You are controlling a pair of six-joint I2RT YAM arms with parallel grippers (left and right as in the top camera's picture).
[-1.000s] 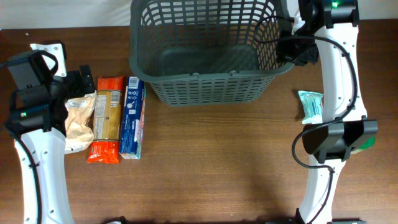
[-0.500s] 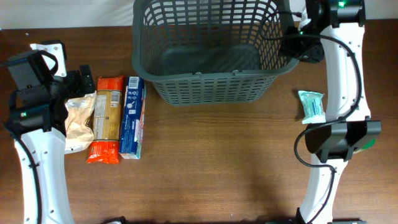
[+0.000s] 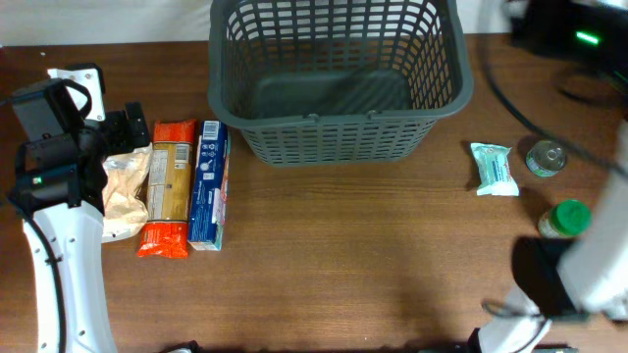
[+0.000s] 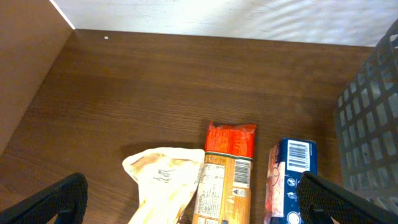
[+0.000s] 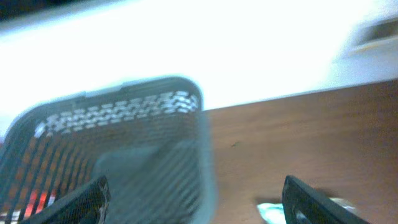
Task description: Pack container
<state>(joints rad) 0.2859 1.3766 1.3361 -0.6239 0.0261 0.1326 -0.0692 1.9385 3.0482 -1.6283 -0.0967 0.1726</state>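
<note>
Container [image 3: 334,145] is shown at the far centre of the desk, right of the left gripper [image 4: 189,199] (fingers held apart above the food packs [image 3: 177,186]). The right gripper [image 5: 196,202], though blurred, seems likewise spread.

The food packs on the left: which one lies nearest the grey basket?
The blue box, at the row's right end, sits nearest the basket; the orange pack is in the middle and the pale bag farthest away.
</note>
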